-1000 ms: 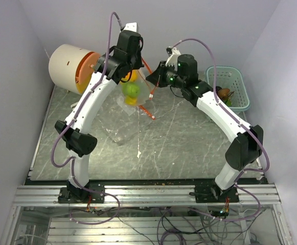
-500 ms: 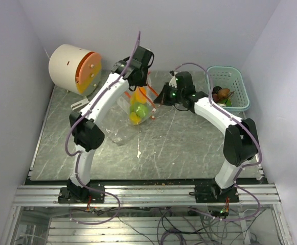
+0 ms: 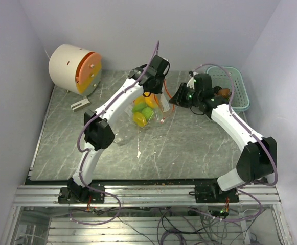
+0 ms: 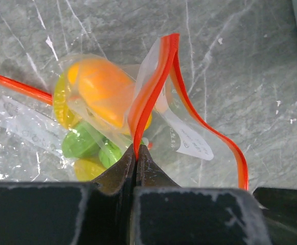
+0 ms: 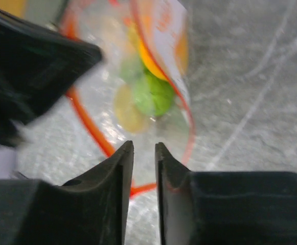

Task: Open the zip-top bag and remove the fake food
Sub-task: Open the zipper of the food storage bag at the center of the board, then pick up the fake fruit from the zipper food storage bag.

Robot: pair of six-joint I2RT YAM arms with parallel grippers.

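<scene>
The zip-top bag (image 3: pixel 153 116) hangs by its mouth, its clear bottom trailing on the table. My left gripper (image 3: pixel 153 94) (image 4: pixel 136 148) is shut on one side of the red-orange zip strip (image 4: pixel 153 87); the other side bows away, so the mouth gapes. Inside lies the fake food (image 3: pixel 142 113): an orange fruit (image 4: pixel 99 87), green pieces (image 4: pixel 82 143) and a yellow one. My right gripper (image 3: pixel 177 97) (image 5: pixel 144 146) stands just right of the bag, open a little with nothing between its fingers. The green piece (image 5: pixel 151 94) shows through the open mouth beyond its tips.
A pale teal basket (image 3: pixel 238 94) at the back right holds brown and green toy pieces (image 3: pixel 224 93). A white drum with an orange face (image 3: pixel 71 66) stands at the back left, a small white block (image 3: pixel 80 104) in front of it.
The left gripper has carried the bag rightward and lower. The right gripper has let go of the zip strip, opened slightly and drawn back to the right.
</scene>
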